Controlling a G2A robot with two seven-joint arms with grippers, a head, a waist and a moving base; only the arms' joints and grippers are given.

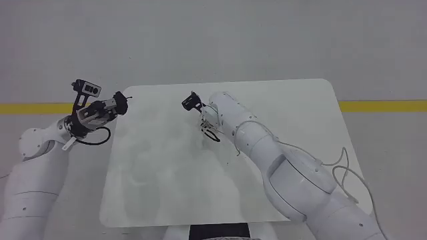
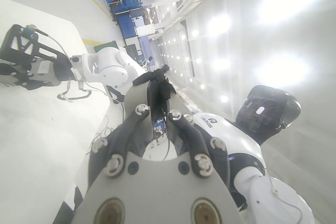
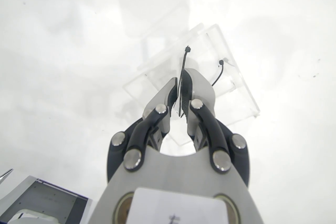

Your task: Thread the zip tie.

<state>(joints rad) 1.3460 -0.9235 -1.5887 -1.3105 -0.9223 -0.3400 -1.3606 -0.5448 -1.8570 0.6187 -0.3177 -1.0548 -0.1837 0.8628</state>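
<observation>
The right gripper [image 3: 181,78] is seen clenched on a black zip tie [image 3: 184,59], which is pinched flat between the two dark finger pads [image 3: 187,86]. The tie is a thin, narrow black strip. It is held nearly straight along the line of the fingers, and a short length stands out beyond the fingertips. This free length ends in a small, square, knob-like head [image 3: 187,48]. The rest of the strip is hidden between the pads, apart from a sliver seen in the gap lower down.

Beneath the held tie a clear plastic fixture [image 3: 236,93] is seen lying on the white table [image 1: 280,107]. It is made of flat transparent plates with raised edges. Whether the tie's head touches the fixture cannot be told. A second black zip tie [image 3: 220,72] is seen on the fixture, just beside the gripper. Its strip is gently curved and its small head is raised.

In the top view the right arm is placed over the middle of the table, towards its far side.

The left gripper [image 2: 157,83] is held at the table's left edge, near the far corner, well apart from the right one. Its fingers are drawn together. Something dark is seen at their tips, but what it is cannot be told.
</observation>
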